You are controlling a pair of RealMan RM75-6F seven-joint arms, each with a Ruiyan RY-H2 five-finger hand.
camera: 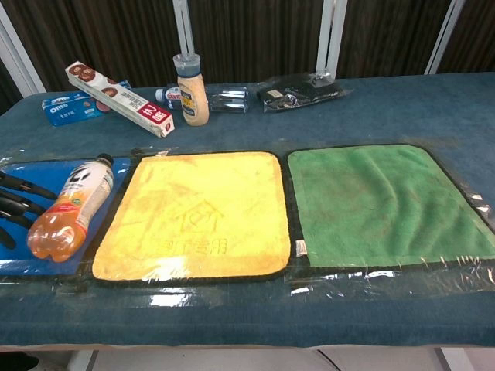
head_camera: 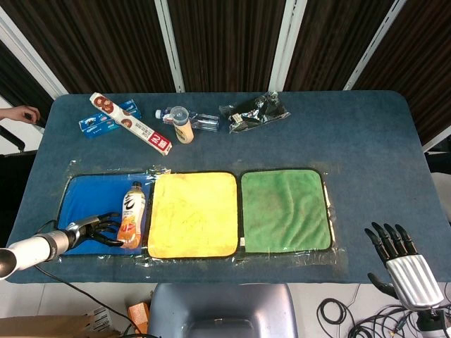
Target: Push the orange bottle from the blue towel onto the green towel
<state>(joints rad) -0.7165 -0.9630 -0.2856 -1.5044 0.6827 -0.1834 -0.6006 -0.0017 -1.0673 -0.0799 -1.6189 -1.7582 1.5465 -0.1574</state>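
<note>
fingers of left hand spread, touching orange bottle; cap points away.

— What sort of place is this?

— A robot lab or test room. A blue-covered table stands before dark slatted wall panels with white strips.

— What else shows it?

— Three towels under clear film near the front edge, loose cables on the floor at the near right, and snack boxes staged at the far left.
</note>
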